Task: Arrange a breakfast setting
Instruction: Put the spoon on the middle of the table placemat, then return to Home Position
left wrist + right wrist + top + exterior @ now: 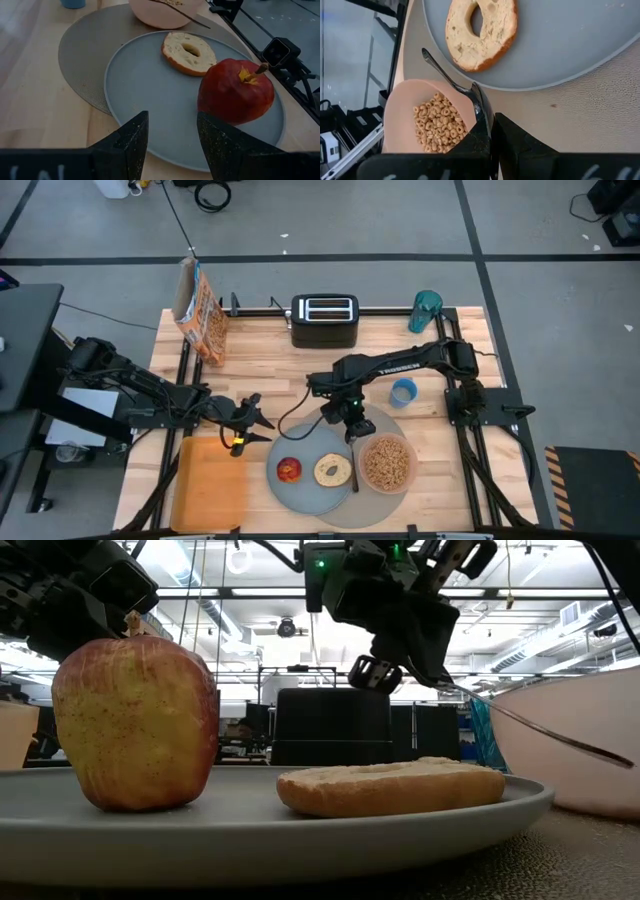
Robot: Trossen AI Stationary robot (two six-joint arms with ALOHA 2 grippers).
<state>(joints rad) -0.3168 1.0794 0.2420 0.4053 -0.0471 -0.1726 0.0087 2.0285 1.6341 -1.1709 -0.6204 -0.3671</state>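
Note:
A round grey-tan placemat (395, 420) bears a grey plate (300, 492) and a pink bowl (386, 463) of brown cereal pieces (437, 122). On the plate stand a red apple (289, 470), upright on its base, and a toasted bagel half (331, 471), lying flat with its cut side up. My right gripper (352, 432) hangs over the placemat's far part, shut on a metal spoon (445, 75), which slants down between bagel and bowl. My left gripper (250, 430) stands open at the plate's left, with nothing between its fingers (135, 137). My right gripper pinches the spoon between its two fingers at its wider end (476, 97). The fingers slant down from the table's far side and lie roughly along the spoon. Its thin free end (423, 51) reaches past the bowl's rim toward the near edge. I cannot tell whether it touches the rim.
A black toaster (324, 320) stands at the far edge, a cereal box (203, 315) at the far left and a teal container (425, 310) at the far right. A blue cup (403, 391) sits behind the bowl. An orange board (210, 485) lies near left.

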